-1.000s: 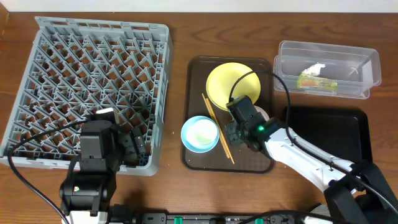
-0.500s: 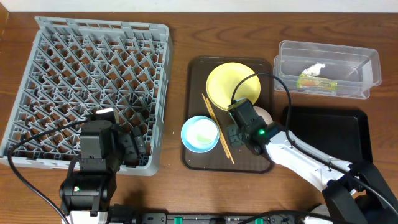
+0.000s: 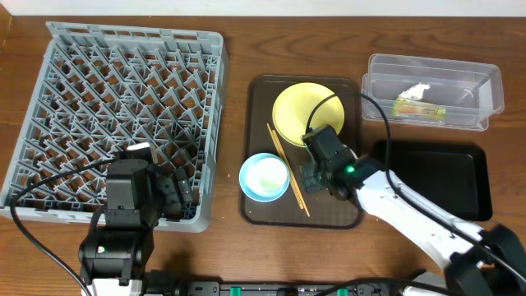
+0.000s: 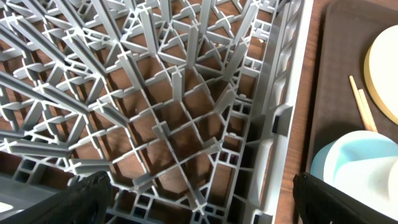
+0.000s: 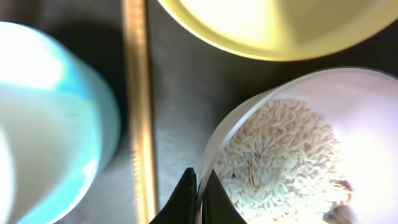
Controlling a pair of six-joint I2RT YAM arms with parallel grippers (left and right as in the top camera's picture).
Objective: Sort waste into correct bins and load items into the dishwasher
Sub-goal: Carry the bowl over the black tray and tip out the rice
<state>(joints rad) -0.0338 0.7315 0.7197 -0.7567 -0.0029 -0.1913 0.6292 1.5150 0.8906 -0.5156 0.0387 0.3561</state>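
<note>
While beige rice scraps [image 5: 280,155] fill the white bowl [image 5: 348,106], the right pincer [image 5: 199,190] is pinching that bowl's rim, its fingertips pressed together on it. The bowl sits on the brown tray [image 3: 259,90] at frame centre, just below the yellow plate [image 3: 300,111]. 2 chopsticks [image 3: 288,168] lie between it and the light blue bowl [image 3: 265,176]. At upper right, the clear tub [image 3: 378,82] holds the green-and-white wrapper [image 3: 419,108] and the white tissue [image 3: 415,89]. The black tray [image 3: 436,177] lies below it on the tabletop [image 3: 238,49]. At left, the left pincer [image 4: 205,196] hangs spread wide over the lower right corner of the grey dish rack [image 3: 136,33].
</note>
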